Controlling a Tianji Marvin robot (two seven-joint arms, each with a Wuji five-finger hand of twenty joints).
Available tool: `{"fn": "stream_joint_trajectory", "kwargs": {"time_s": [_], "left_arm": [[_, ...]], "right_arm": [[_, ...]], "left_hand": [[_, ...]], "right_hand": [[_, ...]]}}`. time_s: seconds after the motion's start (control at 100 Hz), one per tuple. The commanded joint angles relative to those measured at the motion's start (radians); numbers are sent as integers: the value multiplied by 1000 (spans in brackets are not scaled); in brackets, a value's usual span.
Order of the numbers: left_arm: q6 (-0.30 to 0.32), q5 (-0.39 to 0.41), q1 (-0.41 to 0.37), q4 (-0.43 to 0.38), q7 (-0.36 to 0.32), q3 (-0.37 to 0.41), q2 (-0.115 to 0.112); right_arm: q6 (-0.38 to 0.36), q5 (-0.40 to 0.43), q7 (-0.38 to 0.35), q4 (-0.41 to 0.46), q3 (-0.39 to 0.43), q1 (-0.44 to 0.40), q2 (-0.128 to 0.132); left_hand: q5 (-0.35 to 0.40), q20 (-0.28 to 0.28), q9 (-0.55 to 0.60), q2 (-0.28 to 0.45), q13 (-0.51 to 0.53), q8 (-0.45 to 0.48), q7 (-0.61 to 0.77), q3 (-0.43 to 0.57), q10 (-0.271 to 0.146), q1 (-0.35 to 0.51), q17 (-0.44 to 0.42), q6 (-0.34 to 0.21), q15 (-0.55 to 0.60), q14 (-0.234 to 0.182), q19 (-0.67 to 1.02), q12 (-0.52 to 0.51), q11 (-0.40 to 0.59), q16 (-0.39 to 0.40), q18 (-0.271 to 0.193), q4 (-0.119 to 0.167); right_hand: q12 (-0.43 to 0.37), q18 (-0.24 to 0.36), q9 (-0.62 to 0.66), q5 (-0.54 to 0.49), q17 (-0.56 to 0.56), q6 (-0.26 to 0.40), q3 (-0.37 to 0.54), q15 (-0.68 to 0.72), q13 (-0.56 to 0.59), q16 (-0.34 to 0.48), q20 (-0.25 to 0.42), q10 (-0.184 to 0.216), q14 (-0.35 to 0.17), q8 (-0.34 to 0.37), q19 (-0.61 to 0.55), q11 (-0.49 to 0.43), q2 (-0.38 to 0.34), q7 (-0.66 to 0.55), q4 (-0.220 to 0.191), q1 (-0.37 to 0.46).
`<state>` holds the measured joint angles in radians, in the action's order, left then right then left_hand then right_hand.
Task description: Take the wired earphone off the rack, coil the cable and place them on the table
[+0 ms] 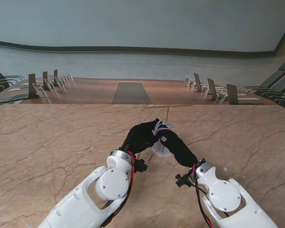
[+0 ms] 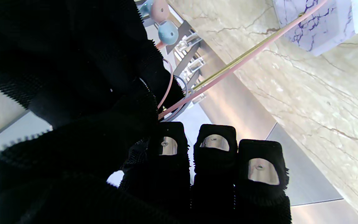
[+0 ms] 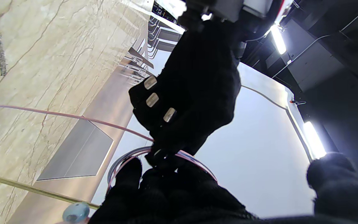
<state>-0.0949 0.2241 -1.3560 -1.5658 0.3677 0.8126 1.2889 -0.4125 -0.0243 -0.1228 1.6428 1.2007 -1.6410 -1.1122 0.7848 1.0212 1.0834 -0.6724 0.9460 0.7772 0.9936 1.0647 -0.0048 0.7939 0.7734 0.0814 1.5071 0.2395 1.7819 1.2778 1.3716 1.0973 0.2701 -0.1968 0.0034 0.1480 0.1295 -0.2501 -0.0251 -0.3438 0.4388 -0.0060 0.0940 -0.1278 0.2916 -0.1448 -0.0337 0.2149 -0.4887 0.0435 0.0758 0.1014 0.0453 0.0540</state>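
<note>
Low in the stand frame, both arms rise from the corners and meet at its centre. There the left hand [image 1: 138,137] and right hand [image 1: 176,145] hold the earphone cable [image 1: 159,126] between them, fingers [image 2: 215,146] clenched around pink and grey loops, with the blue earbud [image 2: 167,32] dangling beside the gloves (coiling looks well under way). One pink strand hangs down beside the thin brass rack [image 1: 167,114] just beyond. Next, I judge: gather that last strand into the coil, then lower the bundle onto the marble desk [image 1: 47,142].
</note>
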Motion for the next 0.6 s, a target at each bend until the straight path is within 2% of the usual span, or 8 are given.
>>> {"fn": "stream_joint_trajectory", "kwargs": {"time_s": [0.0, 0.31, 0.59], "left_arm": [[9, -3, 4, 7, 1, -11, 13], [31, 28, 12, 25, 19, 2, 10], [36, 42, -2, 13, 23, 22, 3]], "right_arm": [[10, -1, -18, 35, -13, -12, -5], [45, 11, -14, 42, -16, -41, -5], [40, 38, 5, 21, -9, -45, -7]], "left_hand": [[15, -5, 16, -8, 0, 22, 40, 46, -80, 22, 6, -80, 30, 24, 92, 15, 47, -2, 1, -4], [12, -5, 17, -4, 0, 23, 41, 41, -79, 24, 6, -78, 29, 24, 91, 16, 46, -1, 0, -5], [11, -4, 16, -2, 0, 25, 41, 42, -79, 23, 6, -75, 29, 25, 91, 17, 45, 0, 0, -7]], "right_hand": [[-16, 21, -11, -98, -8, 48, 13, -2, -16, -15, -10, 40, -24, 41, -36, 10, 14, -93, 18, 9], [-16, 24, -11, -93, -18, 56, 8, -4, -17, -21, -25, 46, -27, 44, -43, 10, 11, -92, 19, 19], [-16, 34, -9, -106, -20, 68, 3, 3, -9, -30, -32, 68, -40, 48, -44, 10, 6, -96, 17, 14]]}}
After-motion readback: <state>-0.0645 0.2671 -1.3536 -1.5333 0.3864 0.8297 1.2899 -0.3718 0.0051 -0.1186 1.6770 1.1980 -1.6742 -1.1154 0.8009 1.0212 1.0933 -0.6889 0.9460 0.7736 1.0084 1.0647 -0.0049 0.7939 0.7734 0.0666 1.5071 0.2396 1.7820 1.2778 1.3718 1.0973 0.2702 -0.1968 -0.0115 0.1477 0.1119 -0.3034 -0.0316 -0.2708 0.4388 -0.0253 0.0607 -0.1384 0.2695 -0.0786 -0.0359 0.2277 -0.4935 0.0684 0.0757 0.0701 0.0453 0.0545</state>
